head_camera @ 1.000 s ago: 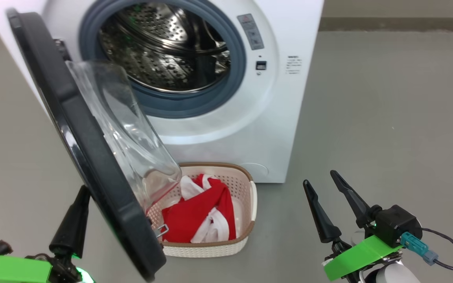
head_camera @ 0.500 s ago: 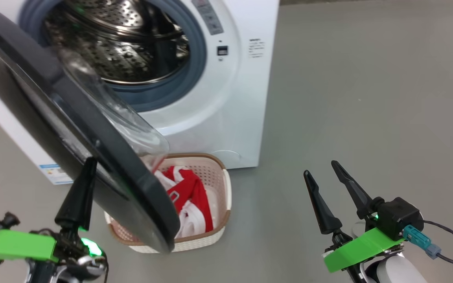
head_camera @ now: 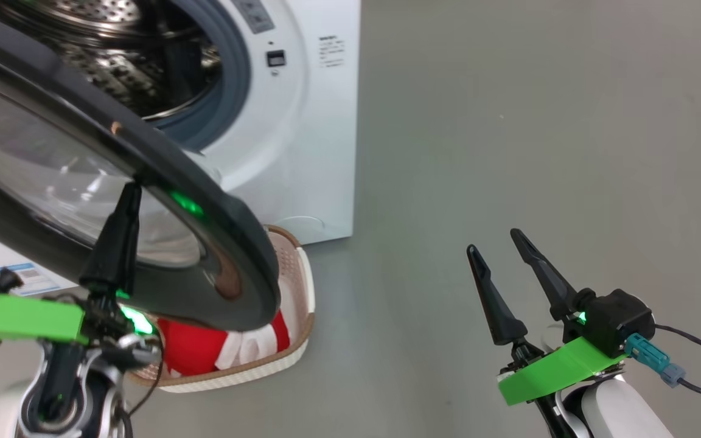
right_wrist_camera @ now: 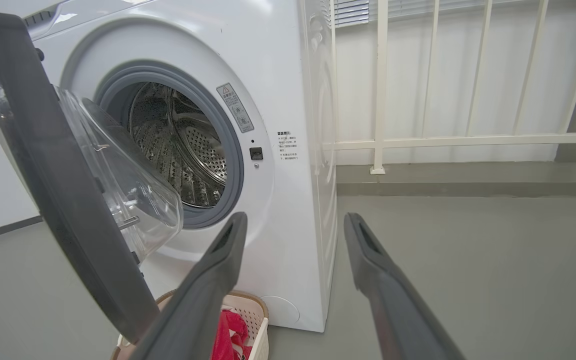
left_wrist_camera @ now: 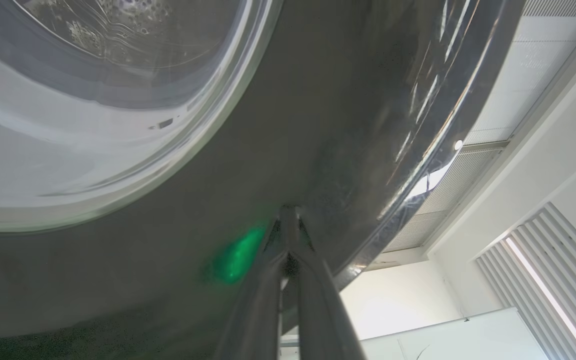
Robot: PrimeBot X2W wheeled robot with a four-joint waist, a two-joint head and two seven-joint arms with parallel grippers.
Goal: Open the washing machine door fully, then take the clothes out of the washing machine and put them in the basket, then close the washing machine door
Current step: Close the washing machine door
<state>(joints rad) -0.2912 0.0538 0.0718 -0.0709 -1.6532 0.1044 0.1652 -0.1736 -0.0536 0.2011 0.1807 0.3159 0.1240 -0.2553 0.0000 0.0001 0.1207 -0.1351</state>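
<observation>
The washing machine (head_camera: 308, 152) stands at the upper left, its steel drum (head_camera: 113, 61) showing. The washing machine door (head_camera: 223, 286) hangs partly open, its glossy black outer face toward me, over the basket (head_camera: 305, 274) with the red clothes (head_camera: 192, 350) inside. My left gripper (head_camera: 130, 188) is shut, its tips against that outer face. In the left wrist view the shut gripper (left_wrist_camera: 288, 212) touches the door (left_wrist_camera: 268, 125) near its rim. My right gripper (head_camera: 493, 240) stands open over bare floor. The right wrist view shows the gripper (right_wrist_camera: 295, 217), door (right_wrist_camera: 58, 190), machine (right_wrist_camera: 288, 90), basket (right_wrist_camera: 260, 330) and clothes (right_wrist_camera: 228, 335).
Grey floor (head_camera: 509, 121) spreads to the right of the machine. A white railing (right_wrist_camera: 383, 85) and a pale wall stand behind it on that side. A blue label (head_camera: 22, 277) sits low on the machine's front.
The head camera has turned, so the machine sits further left in the picture. The door has swung partway toward the machine, with my shut left gripper now against its outer face. My right gripper stays open.
</observation>
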